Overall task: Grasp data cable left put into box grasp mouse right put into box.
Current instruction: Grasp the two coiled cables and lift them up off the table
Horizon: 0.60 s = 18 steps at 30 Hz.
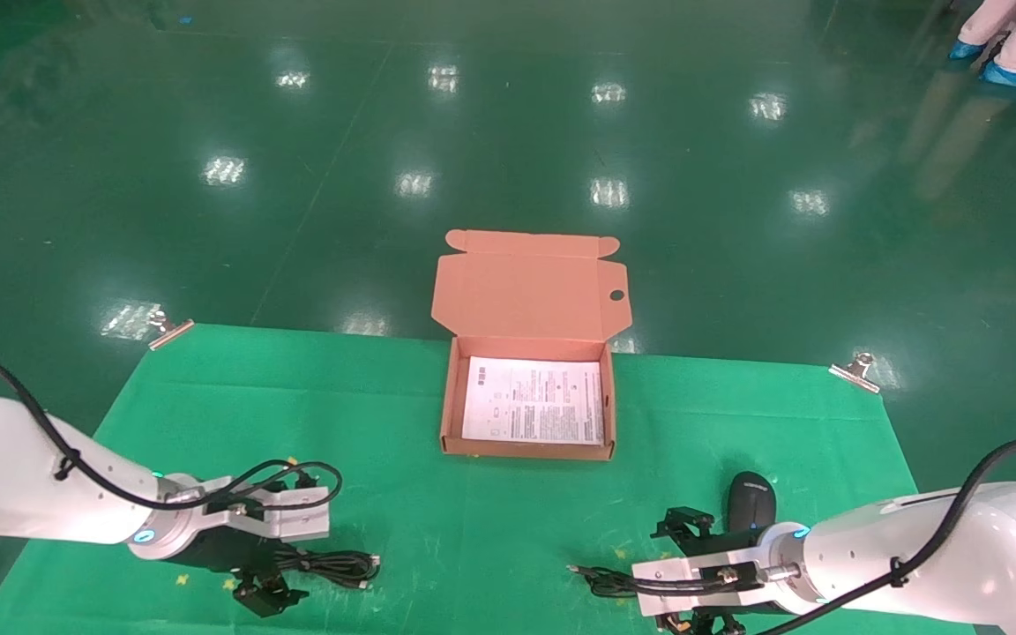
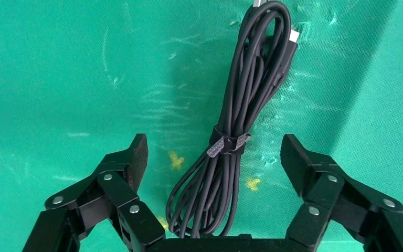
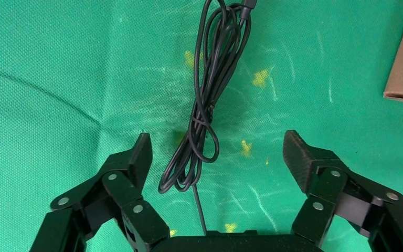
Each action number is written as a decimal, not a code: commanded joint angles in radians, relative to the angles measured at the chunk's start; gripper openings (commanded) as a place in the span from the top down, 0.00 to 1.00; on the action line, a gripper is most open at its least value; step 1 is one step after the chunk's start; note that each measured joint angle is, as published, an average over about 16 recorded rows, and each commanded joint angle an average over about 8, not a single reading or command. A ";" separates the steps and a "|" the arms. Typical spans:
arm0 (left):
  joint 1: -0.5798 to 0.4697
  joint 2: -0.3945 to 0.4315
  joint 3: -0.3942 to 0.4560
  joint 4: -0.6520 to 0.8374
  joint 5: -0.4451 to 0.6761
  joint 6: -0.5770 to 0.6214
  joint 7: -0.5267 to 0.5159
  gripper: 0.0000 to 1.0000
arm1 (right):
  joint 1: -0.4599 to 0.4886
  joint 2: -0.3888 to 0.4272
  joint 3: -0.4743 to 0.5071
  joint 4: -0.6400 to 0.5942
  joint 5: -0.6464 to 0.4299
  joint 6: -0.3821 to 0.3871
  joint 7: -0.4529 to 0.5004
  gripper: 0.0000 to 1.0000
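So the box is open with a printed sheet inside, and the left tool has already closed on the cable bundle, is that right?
Not quite: the left tool is open, its fingers either side of the cable bundle without gripping it, as the left wrist view shows. The box is open with the printed sheet inside.

The cloth (image 1: 384,414) on the bench is bright green, with small yellow marks. The box (image 1: 526,295) at its far edge is orange-brown, and its lining sheet (image 1: 533,401) is white with black print. The data cable (image 2: 241,121) is black, its strap grey. The mouse (image 1: 751,499) and its cord (image 3: 207,105) are black. Both arms are white, with black grippers.
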 commanded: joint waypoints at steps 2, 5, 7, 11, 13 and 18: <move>0.000 0.000 0.001 -0.004 0.001 0.001 -0.001 1.00 | 0.000 0.001 0.000 0.002 0.000 -0.002 0.000 1.00; 0.000 0.000 0.001 -0.007 0.002 0.002 -0.002 1.00 | 0.001 0.002 0.000 0.004 0.001 -0.003 0.000 1.00; 0.000 0.000 0.001 -0.009 0.002 0.003 -0.003 1.00 | 0.001 0.002 0.000 0.005 0.001 -0.004 0.001 1.00; 0.001 -0.001 0.001 -0.011 0.003 0.004 -0.003 1.00 | 0.001 0.003 0.001 0.006 0.001 -0.005 0.001 1.00; 0.001 -0.001 0.001 -0.012 0.003 0.004 -0.004 1.00 | 0.001 0.003 0.001 0.006 0.001 -0.005 0.001 1.00; 0.001 -0.001 0.002 -0.013 0.003 0.005 -0.004 1.00 | 0.001 0.003 0.001 0.007 0.002 -0.006 0.001 1.00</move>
